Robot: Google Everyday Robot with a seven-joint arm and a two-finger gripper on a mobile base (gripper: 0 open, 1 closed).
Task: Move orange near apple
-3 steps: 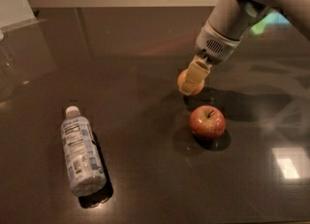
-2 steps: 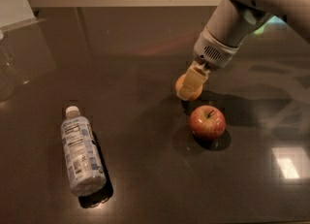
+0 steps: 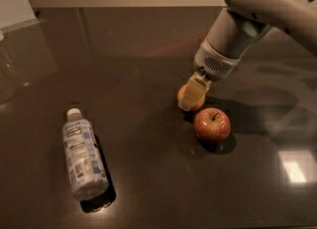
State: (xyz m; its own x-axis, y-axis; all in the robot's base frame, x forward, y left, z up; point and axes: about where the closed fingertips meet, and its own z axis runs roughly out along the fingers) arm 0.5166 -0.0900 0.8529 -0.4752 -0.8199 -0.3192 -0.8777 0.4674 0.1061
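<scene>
Gripper (image 3: 188, 101) has come down, jaws releasing the small round pale orange (image 3: 182, 94) just beside the glossy red apple (image 3: 212, 125).

End effector (image 3: 192, 94) low, angled downward.

The end effector (image 3: 190, 102) has brought the orange (image 3: 181, 93) down beside the apple (image 3: 212, 125)

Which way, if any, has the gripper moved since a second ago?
Yes. The gripper, now releasing the orange, came down closer to the apple, which stayed put.
</scene>
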